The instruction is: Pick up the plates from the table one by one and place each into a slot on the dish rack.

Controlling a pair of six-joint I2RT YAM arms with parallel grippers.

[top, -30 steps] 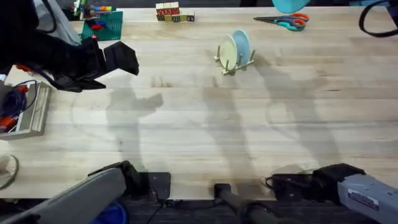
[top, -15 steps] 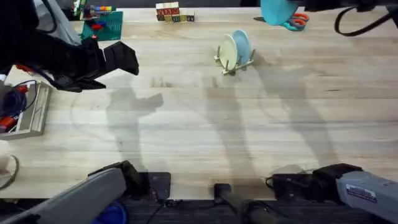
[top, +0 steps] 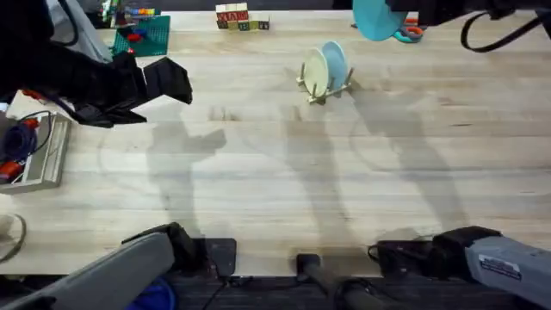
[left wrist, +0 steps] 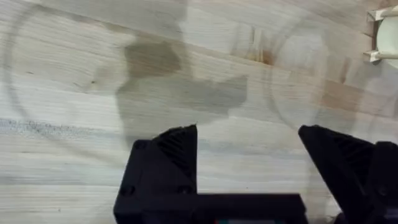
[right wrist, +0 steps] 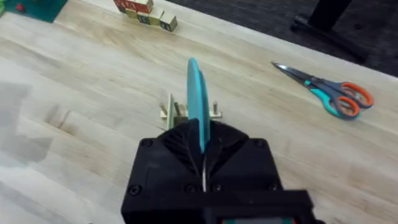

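The right gripper (right wrist: 202, 163) is clamped on the bright cyan plate (right wrist: 197, 102). In the right wrist view the plate stands on edge, its lower rim pinched between the two closed black fingers (right wrist: 180, 146) and the rest of the disc projecting straight out beyond them. In the overhead view the same cyan plate (top: 374, 17) is held in the air at the far edge of the table (top: 275, 172), to the right of and beyond the dish rack (top: 325, 84).

The dish rack stands upright on the table at the far centre. It carries two plates on edge in neighbouring slots: the cream-yellow plate (top: 316, 71) on the left and the pale blue plate (top: 334, 62) on the right. In the right wrist view the wooden pegs of the rack (right wrist: 175, 112) appear directly behind the held plate.

The left gripper (left wrist: 249, 155) hovers above bare tabletop at the far left, fingers (left wrist: 177, 149) spread apart with nothing between them. Scissors (right wrist: 329, 93) lie on the table to the right of the rack.
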